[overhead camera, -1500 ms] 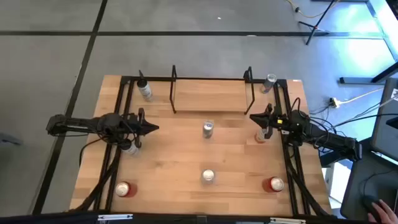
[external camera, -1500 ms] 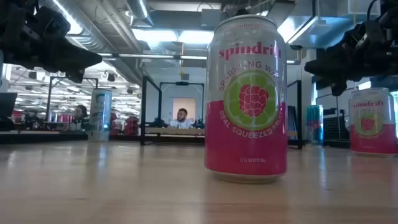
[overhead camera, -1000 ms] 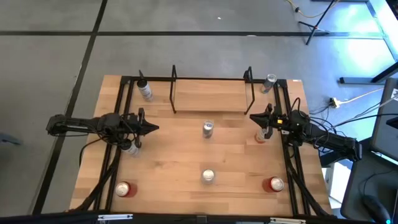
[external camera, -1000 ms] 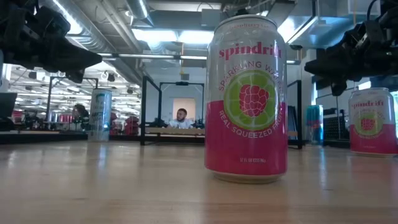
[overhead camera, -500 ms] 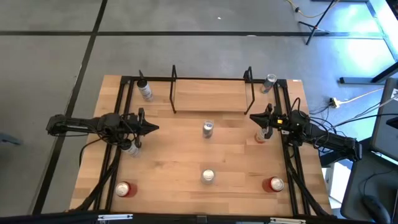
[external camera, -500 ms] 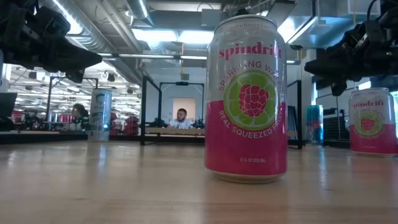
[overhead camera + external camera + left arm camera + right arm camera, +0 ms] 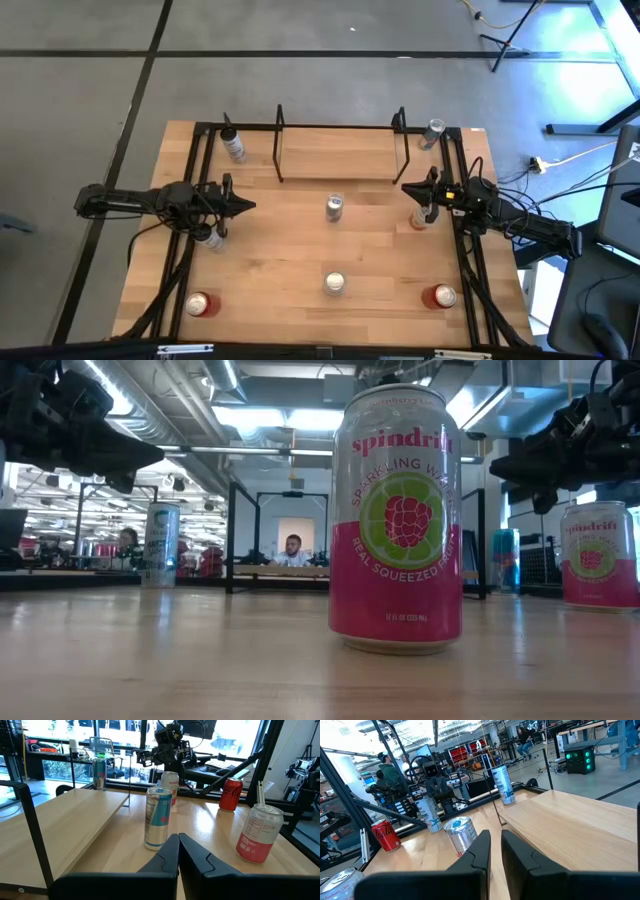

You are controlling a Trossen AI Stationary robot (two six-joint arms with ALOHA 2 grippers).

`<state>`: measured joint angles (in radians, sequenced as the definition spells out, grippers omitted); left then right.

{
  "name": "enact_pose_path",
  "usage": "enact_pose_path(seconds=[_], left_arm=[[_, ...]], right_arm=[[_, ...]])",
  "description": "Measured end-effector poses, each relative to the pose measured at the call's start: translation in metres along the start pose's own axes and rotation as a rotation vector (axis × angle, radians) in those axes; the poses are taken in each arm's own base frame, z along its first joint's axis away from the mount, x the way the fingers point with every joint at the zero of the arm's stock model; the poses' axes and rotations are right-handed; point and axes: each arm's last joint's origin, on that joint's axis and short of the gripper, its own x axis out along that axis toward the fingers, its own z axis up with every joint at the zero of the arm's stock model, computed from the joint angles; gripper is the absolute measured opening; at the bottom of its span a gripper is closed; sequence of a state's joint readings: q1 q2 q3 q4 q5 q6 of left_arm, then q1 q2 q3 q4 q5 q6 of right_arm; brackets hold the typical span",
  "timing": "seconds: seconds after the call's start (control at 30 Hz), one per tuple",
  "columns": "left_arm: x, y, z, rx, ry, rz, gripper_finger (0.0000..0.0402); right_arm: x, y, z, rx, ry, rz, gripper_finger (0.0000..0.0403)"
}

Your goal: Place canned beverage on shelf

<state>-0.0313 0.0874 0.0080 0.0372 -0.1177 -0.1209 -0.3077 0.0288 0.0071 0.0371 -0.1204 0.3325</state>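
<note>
Seen from above, the shelf stands bare at the table's far edge, while eight cans are scattered over the tabletop; the nearest, a silver can, stands just in front of the shelf board. The left gripper and the right gripper are held above the table at either side, nothing carried in either.

At table height, a pink raspberry can fills the foreground, and the shelf's black frames are seen far behind it.

From the left wrist, the left gripper's fingers are pressed together, aimed at the silver-blue can.

From the right wrist, the right gripper's fingers are shown nearly shut with a thin gap, the same silver can just beyond them.

The task is judged not yet begun: no can is grasped. A gripper must first be opened wide, then lowered around a can.
</note>
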Motion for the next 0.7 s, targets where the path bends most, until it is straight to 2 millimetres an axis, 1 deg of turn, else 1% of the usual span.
enact_pose_path(seconds=[0.1,0.17,0.3,0.37,0.53,0.7], left_arm=[[0.000,0.001,0.001,-0.010,-0.020,0.041,0.0000],[0.000,0.001,0.005,-0.073,-0.063,0.064,0.0000],[-0.002,0.002,0.020,-0.225,-0.231,0.091,0.0000],[-0.005,0.003,0.028,-0.255,-0.326,0.135,0.0000],[-0.012,0.004,0.044,-0.304,-0.514,0.161,0.0000],[-0.016,0.004,0.052,-0.333,-0.597,0.183,0.0000]], right_arm=[[0.000,0.000,0.000,0.000,0.000,-0.001,0.0033],[0.000,0.000,0.000,0.000,0.000,0.000,0.0033],[0.000,0.000,0.001,-0.001,-0.007,0.004,0.0033],[0.000,0.000,0.001,-0.001,-0.008,0.004,0.0033],[0.000,0.000,0.001,0.001,-0.010,0.005,0.0033],[0.000,0.002,0.006,0.109,-0.065,0.008,0.0033]])
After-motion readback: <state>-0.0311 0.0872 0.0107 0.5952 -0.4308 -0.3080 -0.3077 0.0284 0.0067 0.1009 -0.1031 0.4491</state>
